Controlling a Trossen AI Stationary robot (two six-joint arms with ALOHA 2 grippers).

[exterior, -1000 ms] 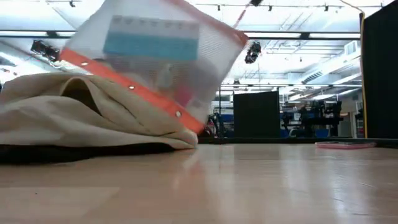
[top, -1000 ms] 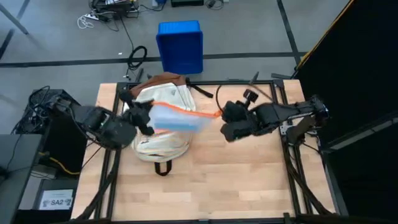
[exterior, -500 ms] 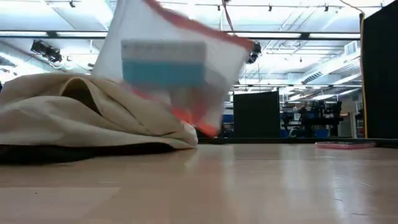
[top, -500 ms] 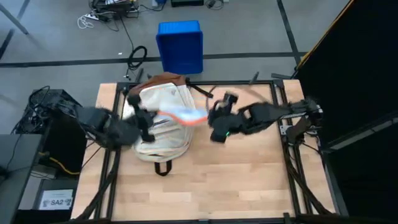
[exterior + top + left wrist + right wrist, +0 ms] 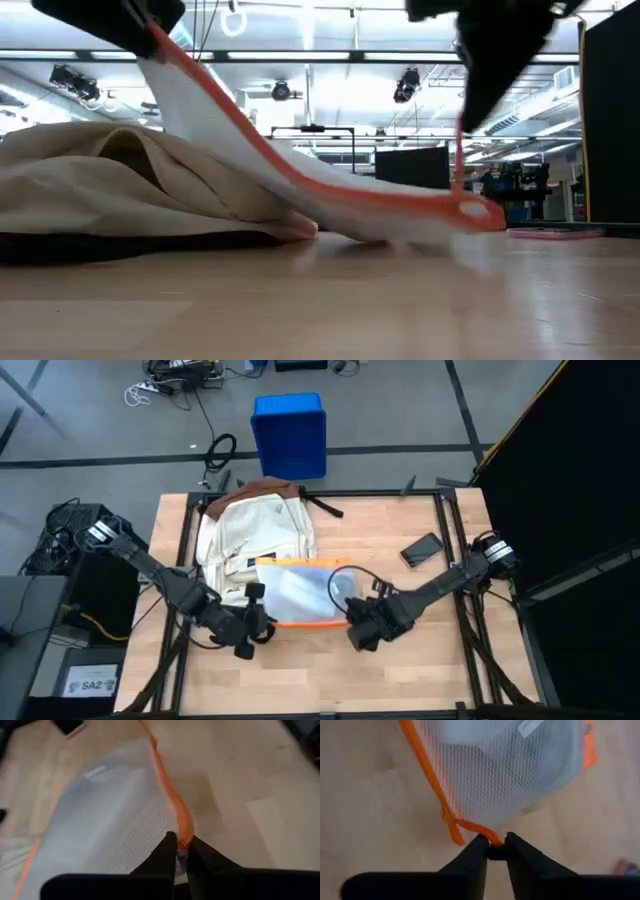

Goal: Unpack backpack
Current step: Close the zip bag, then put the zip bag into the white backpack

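Orange-edged pouch point(image 5: 300, 185) — against backpack point(image 5: 120, 190)

Grey floor point(image 5: 400, 400) around a light wood table point(image 5: 400, 670) with a dark frame. Blue bin point(image 5: 290, 432) beyond its far edge, cables point(image 5: 185, 380) near it. Black panel point(image 5: 580, 460) on the right. Low view: open hall, white ceiling lights point(image 5: 330, 95), dark box point(image 5: 412, 185), possibly a cabinet.
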